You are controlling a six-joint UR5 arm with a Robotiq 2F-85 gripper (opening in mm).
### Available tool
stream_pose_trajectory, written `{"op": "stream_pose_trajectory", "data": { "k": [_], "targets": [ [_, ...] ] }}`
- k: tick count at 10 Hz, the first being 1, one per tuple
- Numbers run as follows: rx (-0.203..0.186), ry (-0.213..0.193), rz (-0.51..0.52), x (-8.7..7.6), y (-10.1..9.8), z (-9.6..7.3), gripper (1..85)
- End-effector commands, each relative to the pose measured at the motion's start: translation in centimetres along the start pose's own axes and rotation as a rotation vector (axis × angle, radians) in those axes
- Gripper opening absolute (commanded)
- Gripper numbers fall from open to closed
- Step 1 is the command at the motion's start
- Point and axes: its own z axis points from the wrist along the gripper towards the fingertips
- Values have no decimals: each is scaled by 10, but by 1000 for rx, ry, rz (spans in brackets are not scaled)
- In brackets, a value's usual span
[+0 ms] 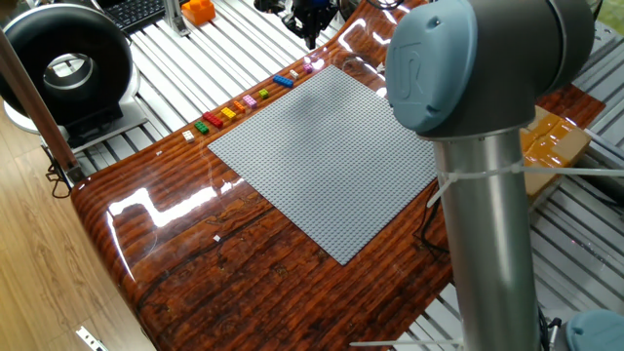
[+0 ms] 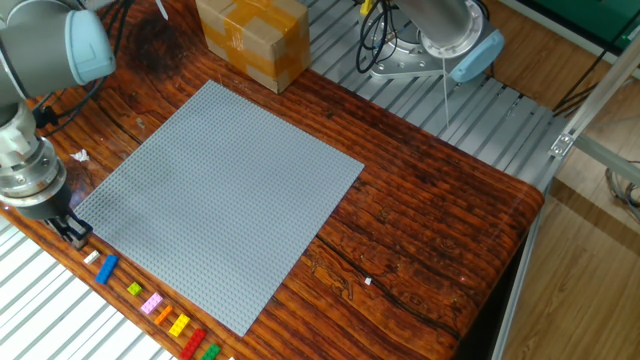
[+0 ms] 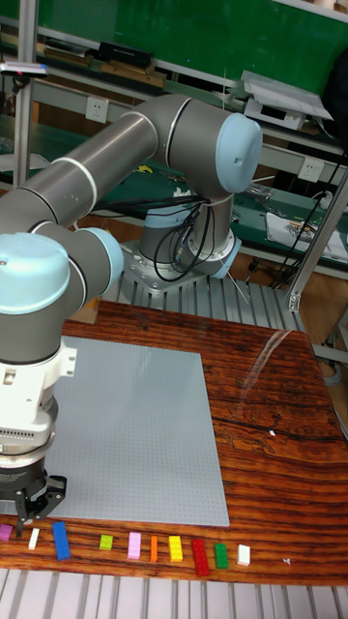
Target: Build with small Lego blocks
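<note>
Seemingly partly open above a pink brick, though hard to tell, the jaws of the gripper (image 3: 32,503) could clip the white brick (image 3: 35,538) alongside, scattering the row.

— What was the table (image 2: 430,210) made of?

— Dark, strongly grained wood under a glossy coat; it threw back bright glare in one fixed view. Around it ran ribbed metal rails (image 2: 40,300) with a dull silver finish.

— And the baseplate (image 2: 225,195)?

— Matt grey plastic, finely studded, with no shine at all.

— The small Lego blocks (image 3: 135,546)?

— Smooth plastic in bright colours, slightly shiny.

— The arm (image 3: 116,174)?

— Its tubes looked like brushed grey metal with a soft sheen, and the joint caps were smooth pale-blue plastic. The gripper (image 2: 73,230) was matt black.

— Anything paper?

— A cardboard box (image 2: 255,35), matt brown, sealed with glossy yellowish tape.
</note>
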Motion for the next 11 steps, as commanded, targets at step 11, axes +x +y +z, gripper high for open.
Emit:
{"op": "stream_pose_trajectory", "data": {
  "k": [11],
  "targets": [
    [13,-21,-12,-1,-7,1,283]
  ]
}}
